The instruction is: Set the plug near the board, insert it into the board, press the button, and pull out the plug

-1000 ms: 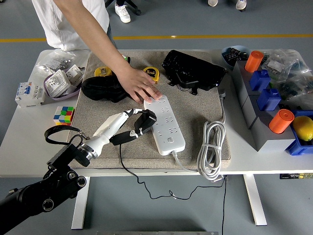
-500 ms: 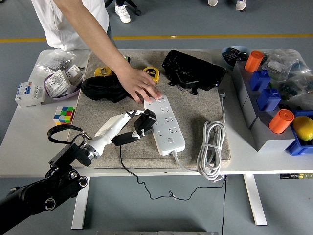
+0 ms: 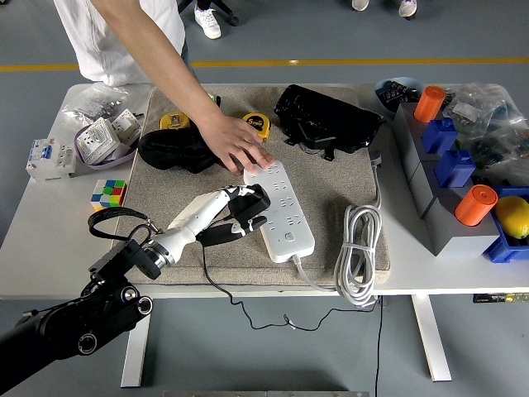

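A white power strip (image 3: 282, 208) lies on the grey mat (image 3: 331, 186), its thick white cable (image 3: 357, 252) coiled to the right. My left hand (image 3: 235, 213) is shut on a black plug (image 3: 250, 203) and holds it against the strip's left edge; the plug's thin black cord (image 3: 216, 285) runs down over the table's front edge. A person's hand (image 3: 234, 146) presses on the strip's far end. My right arm is out of view.
On the mat: a black pouch (image 3: 173, 150), two yellow tape measures (image 3: 255, 124), a black bag (image 3: 326, 118). A Rubik's cube (image 3: 108, 193) and white adapters (image 3: 103, 139) lie left. Grey boxes with orange and blue parts (image 3: 450, 182) stand right.
My left hand has moved right and a little up, bringing the plug from beside the strip to its left edge. The person's hand has stayed on the strip.
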`<state>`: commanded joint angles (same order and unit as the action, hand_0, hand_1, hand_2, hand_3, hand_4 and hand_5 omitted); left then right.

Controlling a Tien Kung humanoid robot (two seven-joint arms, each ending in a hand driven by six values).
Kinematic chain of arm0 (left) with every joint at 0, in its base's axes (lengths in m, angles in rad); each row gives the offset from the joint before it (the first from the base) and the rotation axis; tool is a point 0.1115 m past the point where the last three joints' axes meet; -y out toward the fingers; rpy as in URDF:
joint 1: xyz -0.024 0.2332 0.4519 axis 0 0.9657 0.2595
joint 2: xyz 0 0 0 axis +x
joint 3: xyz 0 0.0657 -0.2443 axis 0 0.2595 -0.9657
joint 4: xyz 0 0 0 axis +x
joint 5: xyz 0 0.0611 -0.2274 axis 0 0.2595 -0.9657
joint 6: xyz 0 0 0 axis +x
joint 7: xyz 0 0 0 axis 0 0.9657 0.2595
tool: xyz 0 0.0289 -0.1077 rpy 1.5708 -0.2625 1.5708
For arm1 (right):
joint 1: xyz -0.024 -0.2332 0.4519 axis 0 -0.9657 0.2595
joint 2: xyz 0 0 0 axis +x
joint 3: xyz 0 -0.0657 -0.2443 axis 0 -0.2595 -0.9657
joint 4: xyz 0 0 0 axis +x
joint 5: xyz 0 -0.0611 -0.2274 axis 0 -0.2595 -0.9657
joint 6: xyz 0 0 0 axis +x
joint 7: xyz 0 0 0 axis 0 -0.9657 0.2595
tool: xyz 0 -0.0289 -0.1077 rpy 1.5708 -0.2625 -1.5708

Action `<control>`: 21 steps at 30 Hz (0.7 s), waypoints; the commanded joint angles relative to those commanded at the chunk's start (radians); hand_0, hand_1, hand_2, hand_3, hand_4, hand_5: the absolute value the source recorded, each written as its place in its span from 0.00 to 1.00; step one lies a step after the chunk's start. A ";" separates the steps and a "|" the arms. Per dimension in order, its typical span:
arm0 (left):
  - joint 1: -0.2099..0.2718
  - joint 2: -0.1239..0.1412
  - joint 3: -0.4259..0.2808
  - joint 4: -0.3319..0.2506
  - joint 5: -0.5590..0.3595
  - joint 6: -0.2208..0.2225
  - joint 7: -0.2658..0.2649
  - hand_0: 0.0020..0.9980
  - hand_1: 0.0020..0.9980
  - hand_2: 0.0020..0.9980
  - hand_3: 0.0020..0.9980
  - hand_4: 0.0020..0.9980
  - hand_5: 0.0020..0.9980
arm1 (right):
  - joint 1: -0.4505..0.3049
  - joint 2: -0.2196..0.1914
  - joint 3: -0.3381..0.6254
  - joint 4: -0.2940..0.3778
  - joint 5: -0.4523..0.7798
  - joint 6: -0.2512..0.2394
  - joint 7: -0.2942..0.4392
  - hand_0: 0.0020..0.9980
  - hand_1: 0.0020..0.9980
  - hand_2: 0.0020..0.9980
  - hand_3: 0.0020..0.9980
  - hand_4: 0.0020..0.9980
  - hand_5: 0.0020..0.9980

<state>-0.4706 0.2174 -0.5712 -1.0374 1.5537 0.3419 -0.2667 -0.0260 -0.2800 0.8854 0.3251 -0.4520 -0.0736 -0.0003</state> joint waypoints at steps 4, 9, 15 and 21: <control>-0.012 -0.003 0.015 0.000 0.002 -0.004 0.007 0.81 0.83 0.83 0.76 0.91 1.00 | -0.002 0.000 0.003 0.002 -0.004 0.000 0.000 0.66 0.68 0.68 0.58 1.00 0.57; -0.028 -0.006 0.024 0.001 0.007 -0.004 0.010 0.80 0.82 0.82 0.76 0.91 1.00 | 0.000 0.000 0.006 0.002 -0.004 -0.001 0.001 0.67 0.68 0.68 0.58 1.00 0.57; -0.043 -0.011 0.032 0.006 0.012 -0.006 0.019 0.80 0.82 0.82 0.75 0.90 1.00 | -0.001 0.000 0.007 0.002 -0.004 0.000 0.001 0.66 0.68 0.68 0.58 1.00 0.57; -0.048 -0.012 0.036 0.007 0.016 -0.008 0.023 0.79 0.81 0.81 0.75 0.90 1.00 | -0.001 0.001 0.007 0.002 -0.004 0.000 0.002 0.67 0.68 0.68 0.58 1.00 0.57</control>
<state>-0.5181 0.2057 -0.5355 -1.0308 1.5694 0.3338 -0.2438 -0.0274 -0.2794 0.8924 0.3270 -0.4556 -0.0736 0.0014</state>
